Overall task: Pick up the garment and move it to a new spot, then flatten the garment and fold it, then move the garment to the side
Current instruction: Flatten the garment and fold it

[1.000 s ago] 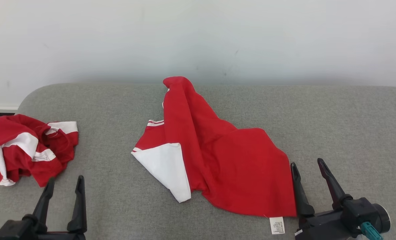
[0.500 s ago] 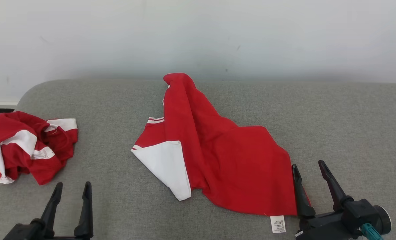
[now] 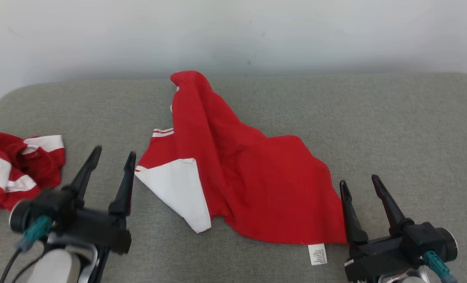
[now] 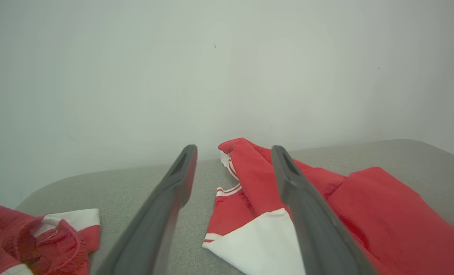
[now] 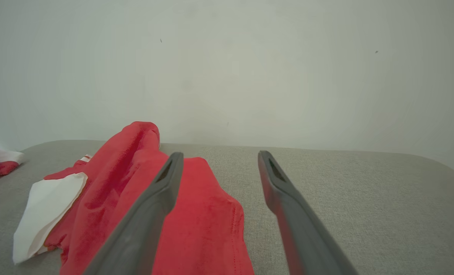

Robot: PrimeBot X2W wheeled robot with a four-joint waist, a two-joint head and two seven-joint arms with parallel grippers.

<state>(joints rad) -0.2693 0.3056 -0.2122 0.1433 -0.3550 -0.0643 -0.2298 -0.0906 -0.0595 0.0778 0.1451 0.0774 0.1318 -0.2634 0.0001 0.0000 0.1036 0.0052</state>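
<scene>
**Garment spread at the middle of the table; left pincer and right pincer both gaped wide, holding nothing.**

We found the garment's far peak close to the table's back edge, under the wall. Its white panel pointed toward the left pincer, whose right finger stood just beside that corner. The right hem ran alongside the right pincer's left finger; we could not tell whether they touched. A label hung off the near hem. We noted bare table to the right of the garment and beyond the right pincer. A crumpled cloth sat at the table's left edge, near the left pincer.
</scene>
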